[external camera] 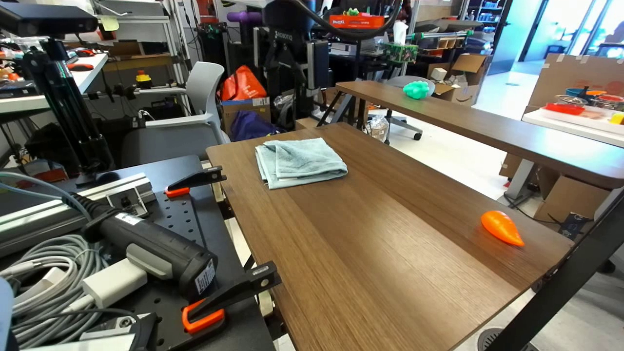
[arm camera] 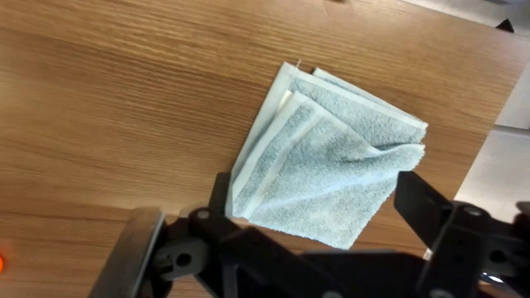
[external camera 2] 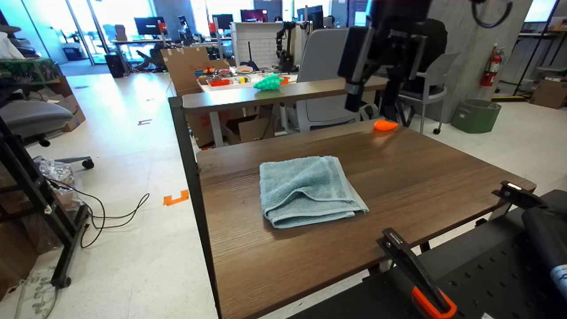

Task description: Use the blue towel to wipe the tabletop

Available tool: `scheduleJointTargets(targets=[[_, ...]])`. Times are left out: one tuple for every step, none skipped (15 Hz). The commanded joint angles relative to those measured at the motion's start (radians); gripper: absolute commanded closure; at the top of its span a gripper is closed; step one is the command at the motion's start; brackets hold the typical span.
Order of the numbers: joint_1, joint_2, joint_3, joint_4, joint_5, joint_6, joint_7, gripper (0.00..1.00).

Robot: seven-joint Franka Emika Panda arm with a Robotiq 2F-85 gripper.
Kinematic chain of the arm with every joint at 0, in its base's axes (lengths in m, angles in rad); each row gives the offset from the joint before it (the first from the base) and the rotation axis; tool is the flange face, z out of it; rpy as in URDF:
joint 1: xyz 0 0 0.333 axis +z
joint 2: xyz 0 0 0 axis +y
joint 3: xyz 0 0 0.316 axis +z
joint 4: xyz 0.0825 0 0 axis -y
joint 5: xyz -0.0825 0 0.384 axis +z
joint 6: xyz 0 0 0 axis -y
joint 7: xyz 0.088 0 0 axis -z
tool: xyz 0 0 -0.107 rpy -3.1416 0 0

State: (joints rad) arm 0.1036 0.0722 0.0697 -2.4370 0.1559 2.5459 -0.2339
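In an exterior view, your left limit is a flat black perforated platform [external camera: 175, 214], where two black clamps with orange ends [external camera: 231, 295] reach toward the long edge of the rectangular brown wood-grain bench [external camera: 390, 243]. The folded, rumpled, pale blue-grey terry towel [external camera: 300, 163] lies on the bench toward its far end. Your black hand [arm camera: 314, 186] hangs clear above the bench; in the wrist view its fingers are spread wide, the towel showing between them, and a bench edge runs near the towel's right side. Rightward you have open wood as far as a smooth orange teardrop-shaped object [external camera: 502, 227] near the right-hand edge, and a slanting black bar [external camera: 551, 292] shows at that corner.

The surface carries a pale sheen across its middle. Around it, left to right, you see a grey chair [external camera: 195, 97] near the far left corner, a crumpled orange bag [external camera: 242, 84], a second brown bench [external camera: 487, 122] bearing a lumpy green object [external camera: 417, 89], a strip of pale floor [external camera: 438, 146] between the two benches, then a brown cardboard sheet [external camera: 570, 73].
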Motion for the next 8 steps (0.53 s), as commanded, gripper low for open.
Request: scheduleJointTargets(targets=[[0.012, 0.165, 0.035, 0.188, -0.012, -0.062, 0.088, 0.00], [0.014, 0.203, 0.042, 0.224, -0.013, -0.065, 0.108, 0.00], [0.018, 0.252, 0.047, 0.268, -0.021, -0.078, 0.136, 0.00], [0.020, 0.291, 0.049, 0.304, -0.025, -0.090, 0.159, 0.00], [0.023, 0.329, 0.049, 0.336, -0.033, -0.099, 0.184, 0.00], [0.031, 0.372, 0.044, 0.366, -0.045, -0.096, 0.211, 0.00], [0.033, 0.404, 0.043, 0.390, -0.044, -0.098, 0.230, 0.00], [0.031, 0.440, 0.048, 0.415, -0.031, -0.097, 0.239, 0.00]])
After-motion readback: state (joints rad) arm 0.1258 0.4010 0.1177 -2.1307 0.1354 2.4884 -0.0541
